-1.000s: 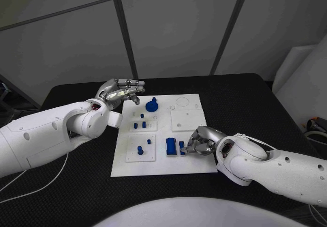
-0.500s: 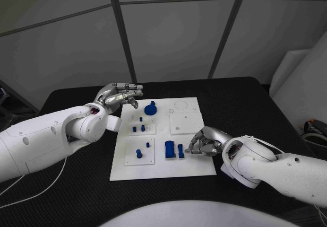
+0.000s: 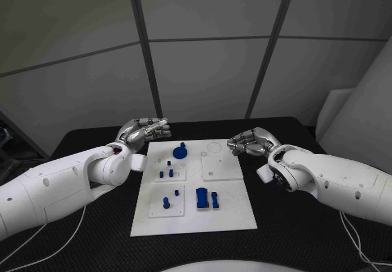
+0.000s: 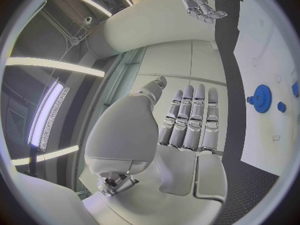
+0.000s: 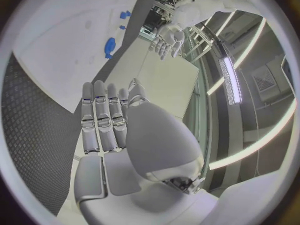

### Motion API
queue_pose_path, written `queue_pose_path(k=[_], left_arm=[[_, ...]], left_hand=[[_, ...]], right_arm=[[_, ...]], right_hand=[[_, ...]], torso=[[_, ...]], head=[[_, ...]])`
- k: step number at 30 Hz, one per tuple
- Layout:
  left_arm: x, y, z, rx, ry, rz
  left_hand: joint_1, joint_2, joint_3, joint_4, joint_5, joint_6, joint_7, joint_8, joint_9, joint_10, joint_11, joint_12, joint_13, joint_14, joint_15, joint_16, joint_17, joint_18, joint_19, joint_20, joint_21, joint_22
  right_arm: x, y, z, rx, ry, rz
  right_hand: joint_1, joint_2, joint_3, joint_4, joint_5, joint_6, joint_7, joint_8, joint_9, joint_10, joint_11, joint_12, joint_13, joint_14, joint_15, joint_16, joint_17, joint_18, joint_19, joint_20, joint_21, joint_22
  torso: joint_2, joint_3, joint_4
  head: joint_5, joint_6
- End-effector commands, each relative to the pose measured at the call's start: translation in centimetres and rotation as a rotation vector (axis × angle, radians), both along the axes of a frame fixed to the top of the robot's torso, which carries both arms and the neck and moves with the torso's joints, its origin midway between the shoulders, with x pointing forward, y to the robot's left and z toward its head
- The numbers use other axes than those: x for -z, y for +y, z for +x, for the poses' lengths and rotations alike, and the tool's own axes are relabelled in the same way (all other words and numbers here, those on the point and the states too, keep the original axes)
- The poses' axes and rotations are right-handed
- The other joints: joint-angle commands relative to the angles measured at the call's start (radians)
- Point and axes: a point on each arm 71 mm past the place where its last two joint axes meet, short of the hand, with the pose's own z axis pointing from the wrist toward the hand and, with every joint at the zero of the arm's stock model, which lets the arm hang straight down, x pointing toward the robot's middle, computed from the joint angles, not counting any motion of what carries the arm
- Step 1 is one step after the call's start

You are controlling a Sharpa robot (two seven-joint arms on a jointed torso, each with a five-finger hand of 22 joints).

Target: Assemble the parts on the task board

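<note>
The white task board (image 3: 230, 220) lies in the middle of the black table. On it stand a blue gear (image 3: 179, 151), several small blue pegs (image 3: 167, 173) and two upright blue blocks (image 3: 207, 198) near its front. My left hand (image 3: 145, 131) hovers at the board's far left corner, fingers straight and holding nothing. My right hand (image 3: 251, 140) hovers at the far right corner, also holding nothing. In the left wrist view the fingers (image 4: 190, 117) lie straight side by side, with the gear (image 4: 260, 97) beyond. The right wrist view shows straight fingers (image 5: 103, 116) and the gear (image 5: 110, 46).
Raised white plates (image 3: 222, 168) sit on the board's left and right halves. The black table (image 3: 294, 226) runs round the board on all sides. Grey wall panels stand behind the table's far edge. My forearms flank the board on both sides.
My right hand has left the blue blocks at the board's front and moved to its far right corner. The camera has tilted up. The left hand has barely moved.
</note>
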Motion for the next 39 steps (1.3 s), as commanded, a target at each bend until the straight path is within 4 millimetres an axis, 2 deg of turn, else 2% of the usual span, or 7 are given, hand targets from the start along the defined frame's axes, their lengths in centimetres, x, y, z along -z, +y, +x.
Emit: queue_pose_path(k=[1, 9, 10, 12, 26, 28, 39], left_arm=[[0.0, 0.8, 0.7, -0.123, -0.040, -0.068], [1.0, 1.4, 2.1, -0.278, -0.055, -0.047], [1.2, 0.7, 1.9, -0.180, -0.022, -0.037], [1.2, 0.6, 1.8, -0.181, -0.022, -0.034], [-0.6, -3.3, -1.2, -0.212, -0.059, 0.090], [-1.1, -4.1, -2.0, -0.220, -0.071, 0.115], [-2.1, -5.6, -3.8, -0.239, -0.098, 0.163]], left_hand=[[0.001, 0.015, -0.025, 0.008, -0.005, 0.000, -0.013, -0.015, -0.001, -0.001, 0.014, -0.038, 0.000, -0.002, 0.017, -0.072, -0.028, -0.007, -0.028, 0.021, -0.051, -0.050], [0.027, 0.047, -0.109, 0.018, 0.001, -0.007, -0.030, -0.070, -0.001, -0.047, 0.024, -0.145, -0.001, -0.037, 0.039, -0.244, -0.106, -0.011, -0.094, 0.042, -0.150, -0.170], [-0.384, 0.065, -0.158, -0.044, -0.052, -0.291, -0.068, -0.137, -0.066, -0.335, -0.029, -0.172, -0.063, -0.293, -0.011, -0.279, -0.172, -0.057, -0.267, -0.044, -0.176, -0.286], [-0.429, 0.136, -0.170, -0.044, -0.055, -0.324, -0.079, -0.137, -0.066, -0.374, -0.035, -0.252, -0.063, -0.326, -0.016, -0.295, -0.172, -0.058, -0.292, -0.056, -0.250, -0.309], [-0.825, 0.136, -0.286, -0.044, -0.168, -0.596, -0.177, -0.137, -0.066, -0.653, -0.152, -0.252, -0.063, -0.575, -0.128, -0.388, -0.172, -0.101, -0.463, -0.140, -0.250, -0.425], [-0.870, 0.136, -0.286, -0.044, -0.168, -0.627, -0.177, -0.137, -0.066, -0.686, -0.152, -0.252, -0.063, -0.604, -0.128, -0.388, -0.172, -0.101, -0.483, -0.149, -0.250, -0.439], [-1.041, 0.136, -0.286, -0.044, -0.168, -0.745, -0.177, -0.137, -0.066, -0.807, -0.152, -0.252, -0.063, -0.712, -0.128, -0.388, -0.172, -0.101, -0.557, -0.249, -0.250, -0.489]], right_arm=[[-0.3, 0.1, 1.3, 0.027, -0.031, 0.233], [0.7, 0.4, 4.1, 0.079, -0.056, 0.281], [1.0, 0.4, 3.8, 0.088, -0.033, 0.185], [1.0, 0.4, 3.8, 0.091, -0.036, 0.189], [-2.0, 1.7, 0.2, 0.225, -0.104, 0.334], [-2.6, 1.9, -0.7, 0.257, -0.110, 0.357], [-3.8, 2.4, -2.9, 0.324, -0.113, 0.395]], right_hand=[[-0.008, -0.005, -0.008, -0.009, -0.007, 0.008, -0.002, -0.016, -0.026, 0.009, 0.010, -0.032, -0.074, -0.017, 0.011, -0.074, -0.058, 0.011, 0.001, 0.023, -0.074, -0.062], [-0.041, 0.004, -0.021, -0.058, -0.009, -0.010, 0.013, -0.018, -0.102, -0.012, 0.037, -0.085, -0.224, 0.000, 0.034, -0.195, -0.193, 0.013, 0.043, 0.051, -0.233, -0.213], [-0.504, -0.048, 0.036, -0.117, -0.085, -0.305, -0.048, -0.080, -0.137, -0.333, -0.012, -0.149, -0.305, -0.317, -0.011, -0.262, -0.220, -0.051, -0.225, -0.025, -0.271, -0.314], [-0.568, -0.048, 0.043, -0.133, -0.093, -0.343, -0.051, -0.080, -0.150, -0.377, -0.013, -0.149, -0.305, -0.352, -0.011, -0.262, -0.236, -0.052, -0.247, -0.031, -0.291, -0.342], [-1.008, -0.048, 0.170, -0.192, -0.164, -0.623, -0.105, -0.080, -0.241, -0.683, -0.116, -0.149, -0.305, -0.649, -0.101, -0.262, -0.316, -0.090, -0.491, -0.103, -0.400, -0.448], [-1.059, -0.048, 0.170, -0.201, -0.172, -0.655, -0.179, -0.080, -0.241, -0.718, -0.116, -0.149, -0.305, -0.682, -0.101, -0.262, -0.316, -0.090, -0.519, -0.111, -0.400, -0.460], [-1.256, -0.048, 0.170, -0.281, -0.260, -0.779, -0.179, -0.080, -0.241, -0.855, -0.116, -0.149, -0.305, -0.815, -0.101, -0.262, -0.316, -0.171, -0.626, -0.199, -0.400, -0.507]], torso=[[-0.019, -0.0027, -0.0041], [-0.024, 0.0008, -0.0024], [-0.022, -0.0012, -0.0036], [-0.022, -0.0010, -0.0018], [0.014, 0.0111, 0.0753], [0.015, 0.0114, 0.0771], [0.015, 0.0114, 0.0771]], head=[[0.004, 0.022], [0.013, 0.043], [0.009, 0.040], [0.009, 0.042], [0.003, 0.127], [0.003, 0.129], [0.003, 0.129]])
